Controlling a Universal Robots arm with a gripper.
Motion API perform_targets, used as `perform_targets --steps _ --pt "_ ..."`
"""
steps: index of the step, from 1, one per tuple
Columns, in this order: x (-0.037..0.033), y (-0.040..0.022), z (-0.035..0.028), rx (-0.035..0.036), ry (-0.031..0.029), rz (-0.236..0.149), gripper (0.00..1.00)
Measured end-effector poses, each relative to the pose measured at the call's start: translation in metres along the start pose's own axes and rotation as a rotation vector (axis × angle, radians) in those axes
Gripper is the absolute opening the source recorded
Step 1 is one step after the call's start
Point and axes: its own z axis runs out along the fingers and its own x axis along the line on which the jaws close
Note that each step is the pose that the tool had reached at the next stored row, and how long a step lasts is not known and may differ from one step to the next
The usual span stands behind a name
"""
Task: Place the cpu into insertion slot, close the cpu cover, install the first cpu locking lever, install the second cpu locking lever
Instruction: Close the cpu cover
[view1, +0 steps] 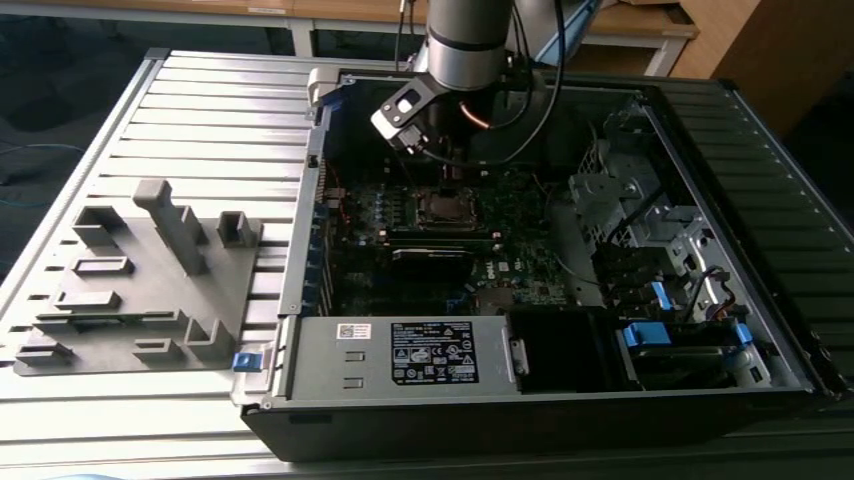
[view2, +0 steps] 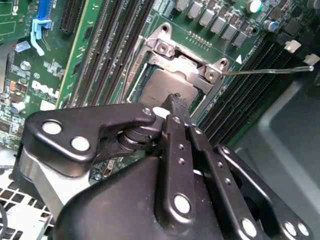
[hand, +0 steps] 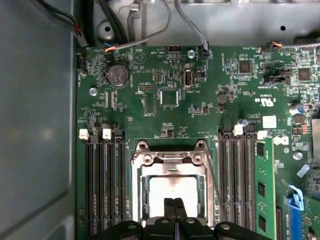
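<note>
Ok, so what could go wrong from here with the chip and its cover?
The gripper hangs shut right over the cpu, so a hard push might scratch or shift it. One locking lever sticks out, seemingly unlatched, across the memory slots, so the cpu cover could lift.

Grey slotted fixture (view1: 134, 285) beside open computer case (view1: 534, 425)

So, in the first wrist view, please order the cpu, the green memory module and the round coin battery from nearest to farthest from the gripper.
1. cpu: right in front of the gripper.
2. green memory module: off to one side of the cpu.
3. coin battery: far off across the circuit board.
</note>
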Motion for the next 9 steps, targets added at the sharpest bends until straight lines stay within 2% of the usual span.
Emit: perform_targets --steps 4,9 --pt "-0.0016 0.0001 0.0020 -0.0001 0.0002 0.000 0.11" --pt "-0.0027 -0.0001 0.0079 -0.0001 0.0003 -0.003 0.11"
